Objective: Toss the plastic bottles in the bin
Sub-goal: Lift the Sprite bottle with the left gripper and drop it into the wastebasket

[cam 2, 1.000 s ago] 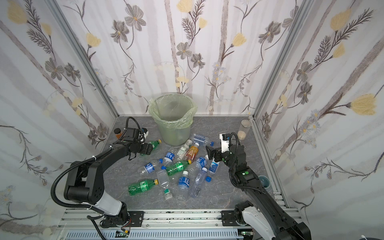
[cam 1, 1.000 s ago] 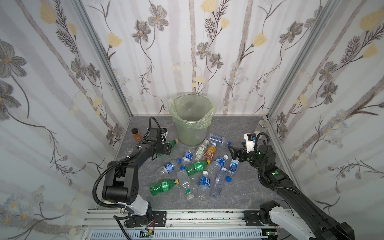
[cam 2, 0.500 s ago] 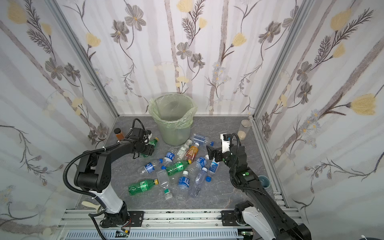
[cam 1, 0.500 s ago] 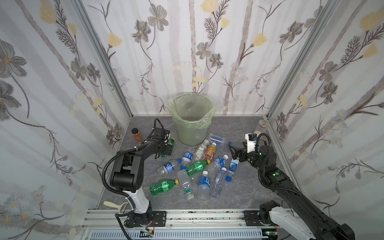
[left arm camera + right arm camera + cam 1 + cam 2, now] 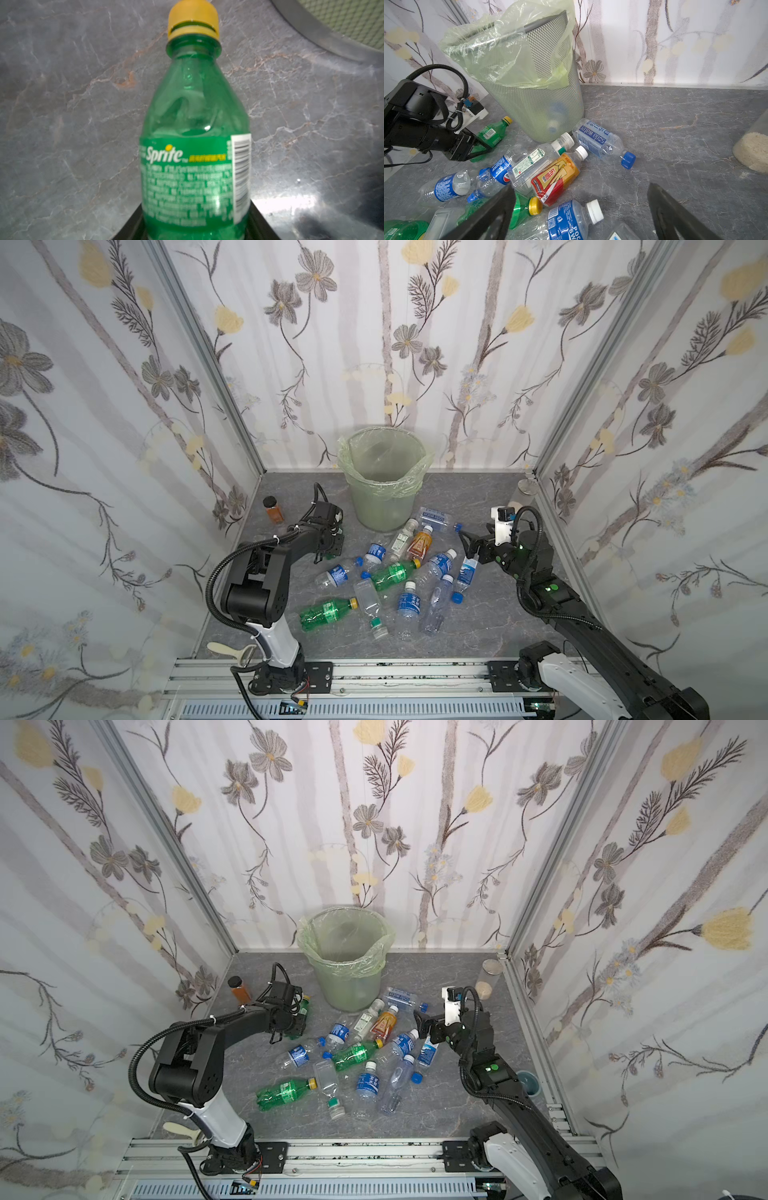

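In both top views your left gripper (image 5: 332, 547) sits low over the grey floor (image 5: 478, 614), just left of the bin (image 5: 382, 506). In a top view the green Sprite bottle (image 5: 305, 1003) pokes out past it, with its yellow cap toward the bin (the wrist hides most of the body). Your right gripper (image 5: 467, 545) hangs at the right edge of the scattered plastic bottles (image 5: 409, 601), with its jaws spread wide and nothing between them. The bin stands upright near the back wall, its green bag folded over the rim.

From the left wrist, the green Sprite bottle (image 5: 195, 124) lies lengthwise between the jaws. The dark fingers (image 5: 131, 228) press against both sides of its label, so you have it clamped.

From the right wrist, your right gripper (image 5: 581, 187) gapes over the pile, with an orange bottle (image 5: 556, 178) just ahead of it. Beyond that, the left gripper (image 5: 481, 145) grips the green bottle on the floor beside the foot of the bin (image 5: 539, 108).
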`<control>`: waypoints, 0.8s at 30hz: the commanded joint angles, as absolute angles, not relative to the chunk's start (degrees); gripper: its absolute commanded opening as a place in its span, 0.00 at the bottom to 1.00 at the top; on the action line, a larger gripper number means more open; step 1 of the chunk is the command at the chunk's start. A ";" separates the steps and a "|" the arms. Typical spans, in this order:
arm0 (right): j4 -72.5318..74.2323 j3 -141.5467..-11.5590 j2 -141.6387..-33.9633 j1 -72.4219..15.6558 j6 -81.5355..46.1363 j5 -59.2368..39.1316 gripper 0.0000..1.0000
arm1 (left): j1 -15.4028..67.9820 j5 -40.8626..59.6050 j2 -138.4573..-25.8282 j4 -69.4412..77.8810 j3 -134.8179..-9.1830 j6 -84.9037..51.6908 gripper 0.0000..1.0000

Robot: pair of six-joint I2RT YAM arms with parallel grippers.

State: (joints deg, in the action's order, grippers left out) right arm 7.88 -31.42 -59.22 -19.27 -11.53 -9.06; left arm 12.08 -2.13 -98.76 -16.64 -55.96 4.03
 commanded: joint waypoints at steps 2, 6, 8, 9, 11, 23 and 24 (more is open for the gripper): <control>9.08 -31.57 -59.84 -19.24 -12.05 -8.60 1.00 | 12.43 -3.50 -94.54 -17.04 -53.85 -0.64 0.49; 8.88 -32.12 -60.66 -19.07 -12.02 -8.44 1.00 | 12.49 -3.60 -88.67 -17.22 -51.85 -2.14 0.50; 8.81 -32.30 -61.10 -18.94 -11.97 -8.31 1.00 | 12.48 -3.27 -85.37 -17.31 -51.15 -2.66 0.50; 8.63 -32.56 -61.32 -18.94 -12.03 -8.26 1.00 | 12.48 -2.72 -83.28 -17.31 -50.62 -2.97 0.50; 7.84 -33.15 -61.44 -18.92 -11.87 -7.95 1.00 | 12.48 -1.74 -79.09 -17.53 -49.45 -3.37 0.50; 3.12 -36.62 -60.84 -18.85 -10.99 -5.67 1.00 | 12.59 12.48 -49.98 -20.46 -45.96 -0.19 0.53; 2.71 -37.02 -61.04 -18.85 -10.90 -5.63 1.00 | 12.59 14.06 -49.07 -20.52 -46.88 -0.06 0.53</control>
